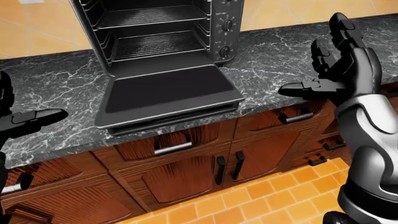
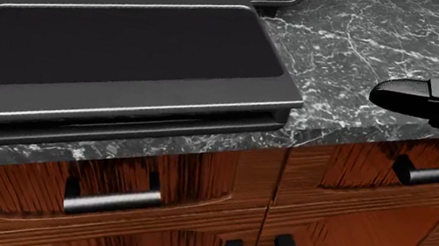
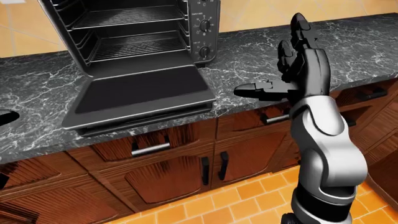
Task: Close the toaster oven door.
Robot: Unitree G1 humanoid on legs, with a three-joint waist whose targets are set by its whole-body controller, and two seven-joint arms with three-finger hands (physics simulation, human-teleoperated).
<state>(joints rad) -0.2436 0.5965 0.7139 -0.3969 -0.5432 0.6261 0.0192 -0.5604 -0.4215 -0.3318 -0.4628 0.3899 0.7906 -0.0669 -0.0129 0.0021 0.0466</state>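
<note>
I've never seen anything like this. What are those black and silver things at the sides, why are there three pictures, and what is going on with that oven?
These are computer-rendered pictures from a simulated humanoid robot, seen through three cameras on its head, so all three look out over its own arms. The black and silver shape on the right is its right robot hand, fingers spread open and holding nothing. The dark shape at the left edge is its left robot hand, also open and empty. On the dark marble counter stands a toaster oven with wire racks inside. Its door is folded down flat, jutting past the counter edge. The head view looks down more steeply, so the door fills only the upper left part of it. Below are wooden cabinets and an orange tiled floor. Neither hand touches the door.
</note>
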